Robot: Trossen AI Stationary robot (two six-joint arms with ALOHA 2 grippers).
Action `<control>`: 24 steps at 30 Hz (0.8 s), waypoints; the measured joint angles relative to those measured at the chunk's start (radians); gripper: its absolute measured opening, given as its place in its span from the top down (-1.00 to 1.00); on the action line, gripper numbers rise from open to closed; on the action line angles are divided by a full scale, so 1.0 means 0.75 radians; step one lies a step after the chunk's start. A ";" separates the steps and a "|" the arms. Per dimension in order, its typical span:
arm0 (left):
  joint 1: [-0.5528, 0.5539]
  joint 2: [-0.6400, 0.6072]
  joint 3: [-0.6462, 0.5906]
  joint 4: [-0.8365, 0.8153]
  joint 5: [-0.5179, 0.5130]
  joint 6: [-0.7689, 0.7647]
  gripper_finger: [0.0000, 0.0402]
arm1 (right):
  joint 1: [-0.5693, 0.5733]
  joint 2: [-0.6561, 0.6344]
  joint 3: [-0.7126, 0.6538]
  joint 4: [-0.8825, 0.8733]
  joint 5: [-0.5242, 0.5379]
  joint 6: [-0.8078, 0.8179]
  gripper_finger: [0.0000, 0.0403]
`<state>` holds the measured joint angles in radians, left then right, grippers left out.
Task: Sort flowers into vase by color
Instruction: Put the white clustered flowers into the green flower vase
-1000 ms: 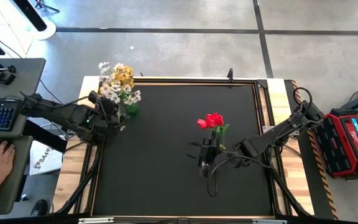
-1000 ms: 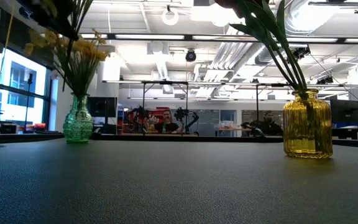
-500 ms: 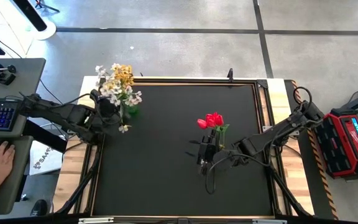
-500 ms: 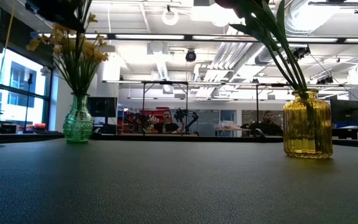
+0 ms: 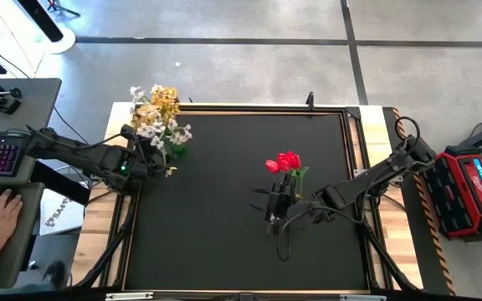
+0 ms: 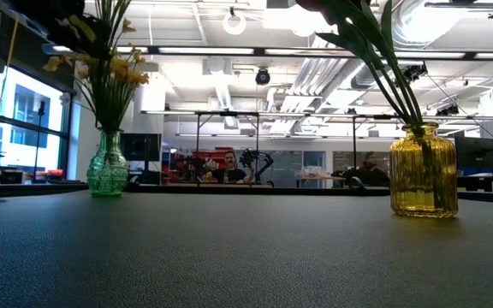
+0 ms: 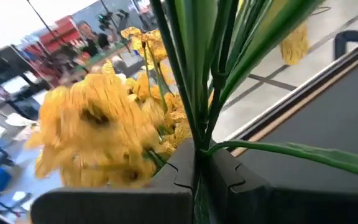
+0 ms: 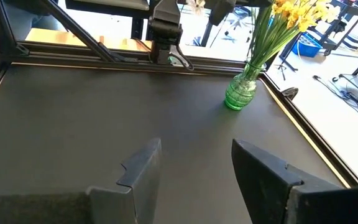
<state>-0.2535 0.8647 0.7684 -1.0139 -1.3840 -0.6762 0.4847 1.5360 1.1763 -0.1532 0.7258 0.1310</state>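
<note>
Black desk (image 5: 224, 167) carrying a green vase (image 8: 240, 92) of yellow and white flowers (image 5: 159, 117) at the far left corner and a yellow vase (image 6: 423, 171) of red tulips (image 5: 284, 161) mid-desk, left hand (image 5: 153, 159) clenching a green flower stem (image 7: 188, 81) beside the green vase, right hand (image 8: 191, 171) hovering released near the tulips.

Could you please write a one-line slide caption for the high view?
Left gripper shut on flower stems by the green vase; open right gripper beside the red tulips.

Your two arms are dark, jointed links trailing black cables; each gripper (image 8: 194, 177) ends in flat, notched black fingers (image 8: 138, 168).
</note>
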 joint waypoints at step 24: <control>-0.120 -0.006 0.073 1.138 0.654 0.718 1.00 | 0.000 0.000 -0.001 0.000 -0.001 0.000 0.10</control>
<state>-0.3431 0.8605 0.8230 -0.1603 -0.8932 -0.1374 0.4847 1.5360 1.1759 -0.1532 0.7251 0.1310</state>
